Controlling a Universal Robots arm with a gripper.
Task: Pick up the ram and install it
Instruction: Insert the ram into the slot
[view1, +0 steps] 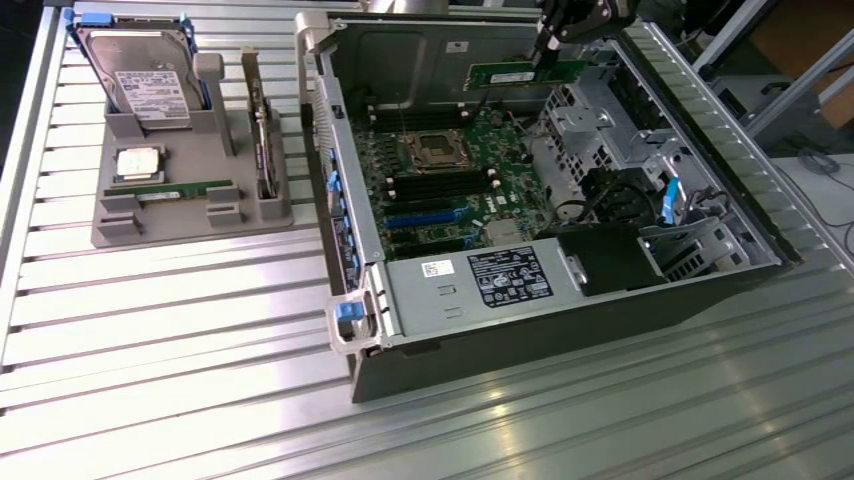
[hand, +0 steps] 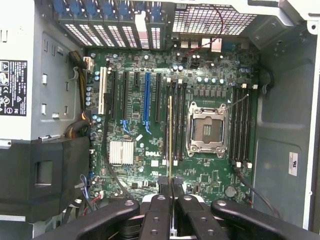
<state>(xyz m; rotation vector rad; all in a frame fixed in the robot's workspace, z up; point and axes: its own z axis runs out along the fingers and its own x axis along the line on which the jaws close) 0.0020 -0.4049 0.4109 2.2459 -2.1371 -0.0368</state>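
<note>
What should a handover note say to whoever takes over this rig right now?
Gripper: shut on the ram, held edge-on above the motherboard inside the open computer case.
Second ram stick: lying in the grey tray.
Done: ram picked up.
Left: not yet seated; the memory slots stand empty.

End effector grips the ram above the open case.
</note>
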